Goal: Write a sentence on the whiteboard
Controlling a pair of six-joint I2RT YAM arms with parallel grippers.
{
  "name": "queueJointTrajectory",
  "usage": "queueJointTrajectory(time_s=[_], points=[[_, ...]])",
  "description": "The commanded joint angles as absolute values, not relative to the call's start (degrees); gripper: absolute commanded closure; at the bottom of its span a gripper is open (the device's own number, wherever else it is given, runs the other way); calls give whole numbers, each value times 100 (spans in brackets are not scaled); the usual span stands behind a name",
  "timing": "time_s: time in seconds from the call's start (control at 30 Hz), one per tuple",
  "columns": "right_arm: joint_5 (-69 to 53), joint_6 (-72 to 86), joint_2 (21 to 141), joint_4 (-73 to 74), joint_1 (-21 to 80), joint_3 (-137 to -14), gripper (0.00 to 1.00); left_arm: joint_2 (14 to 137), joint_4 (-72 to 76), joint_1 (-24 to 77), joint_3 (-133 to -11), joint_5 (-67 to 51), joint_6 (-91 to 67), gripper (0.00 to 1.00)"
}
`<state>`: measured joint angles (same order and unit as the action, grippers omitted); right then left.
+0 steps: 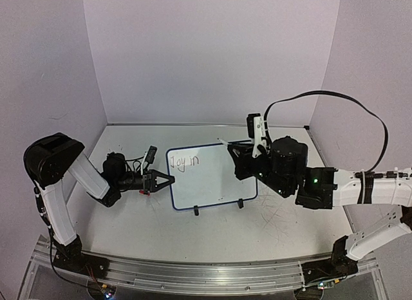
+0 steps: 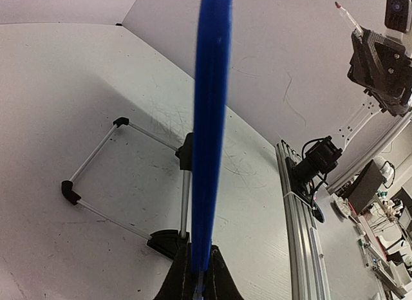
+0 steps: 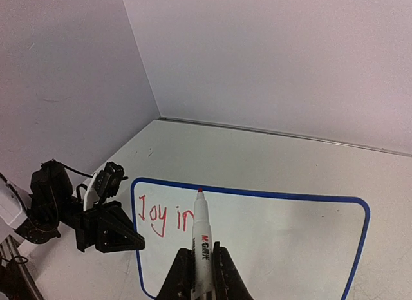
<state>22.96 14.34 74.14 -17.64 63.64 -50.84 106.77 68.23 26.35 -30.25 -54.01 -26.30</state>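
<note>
The whiteboard (image 1: 212,176) stands tilted on two black feet mid-table, blue-rimmed. The sentence (image 1: 185,162) reads "Joy in" in red at its upper left; it also shows in the right wrist view (image 3: 164,217). My left gripper (image 1: 168,179) is shut on the whiteboard's left rim, seen edge-on as a blue band (image 2: 210,139) between the fingers (image 2: 174,277). My right gripper (image 3: 201,264) is shut on a white marker (image 3: 202,239) with a red tip, held over the whiteboard (image 3: 290,242) just right of "in". In the top view the right gripper (image 1: 239,149) hangs over the board's upper right.
The whiteboard's wire stand (image 2: 122,178) rests on the scuffed tabletop behind it. White walls enclose the table on three sides. An aluminium rail (image 1: 206,274) runs along the near edge. A black cable (image 1: 335,97) loops above the right arm.
</note>
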Motion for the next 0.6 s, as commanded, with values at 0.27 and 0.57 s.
queueJointTrajectory(time_s=[0.27, 0.57], points=[[2447, 610, 7939, -2169, 6357, -5341, 100, 10510, 6385, 2576, -3041, -5299, -2464, 100], [2699, 801, 8632, -1152, 6365, -6209, 100, 10552, 6370, 2575, -3072, -5213, -2496, 100]])
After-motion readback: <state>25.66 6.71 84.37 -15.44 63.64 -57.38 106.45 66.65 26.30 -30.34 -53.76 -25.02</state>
